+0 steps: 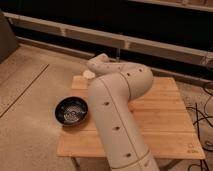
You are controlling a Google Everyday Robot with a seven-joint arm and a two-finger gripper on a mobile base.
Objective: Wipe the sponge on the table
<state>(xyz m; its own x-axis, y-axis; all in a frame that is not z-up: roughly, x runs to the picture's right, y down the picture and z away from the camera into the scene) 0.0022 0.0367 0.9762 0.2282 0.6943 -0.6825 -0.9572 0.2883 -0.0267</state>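
Currently: one arm [117,115], beige, fills the centre of the frame. It rises from the bottom edge, bends at an elbow right of centre, then runs back toward the upper left across the table [165,115].

Gripper [95,67]: at the arm's far end, just above centre of the frame, over the table's far-left corner. It is seen from behind and mostly masked by the wrist. Whether it is released or clenched: cannot tell.

Sponge [89,75]: small pale patch right at the gripper's tip, on the far-left corner of the table, upper centre-left of the frame. It appears to touch the gripper. Whether it is grasped or only pressed against: cannot tell.

Table: light wood planks, rectangular, spanning the middle and lower right of the frame. Small dark mark on its near-right corner.

Bowl [72,111]: black, round, upright, at the table's left edge, left of centre in the frame. Its rim seems to reach just past the edge. Pale marks inside; contents not resolvable. It sits just beside the arm's lower segment and well apart from the sponge.

Floor [30,100]: speckled grey, left side. Cables [200,117]: dark, looped on the floor at the right edge. Rails [150,42]: pale horizontal bars across the dark top of the frame.
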